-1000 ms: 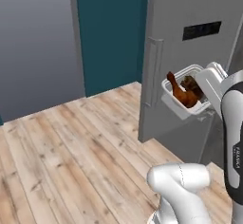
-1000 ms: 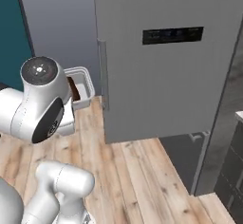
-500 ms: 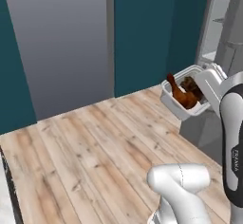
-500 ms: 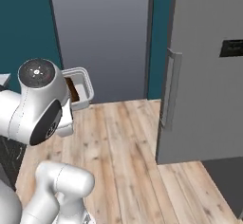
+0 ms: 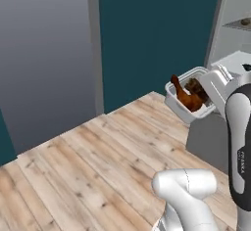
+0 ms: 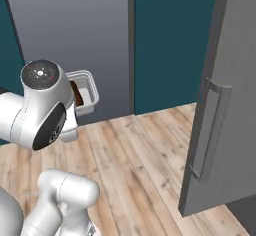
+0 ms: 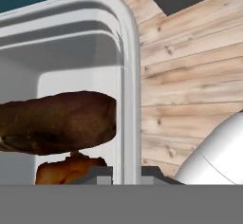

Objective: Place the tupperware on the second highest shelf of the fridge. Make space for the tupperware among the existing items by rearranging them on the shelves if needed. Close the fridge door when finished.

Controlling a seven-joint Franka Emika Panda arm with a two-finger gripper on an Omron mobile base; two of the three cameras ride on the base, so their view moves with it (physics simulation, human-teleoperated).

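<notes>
While its fingers pinch the tupperware (image 7: 71, 99) by one rim wall, the end effector (image 7: 127, 174) holds it above open wooden floor (image 5: 98, 166), the fridge door (image 6: 225, 105) edge well apart.

1. The tupperware (image 5: 190, 98) is a small, shallow, clear-white box with brown chicken-like pieces inside, held aloft and tilted above the wooden floor.
2. The fridge door (image 6: 220, 110) stands open, grey, with a long vertical bar handle.
3. The fridge (image 5: 234, 39) shows a pale interior; a small item, perhaps fruit, sits on a shelf.
</notes>
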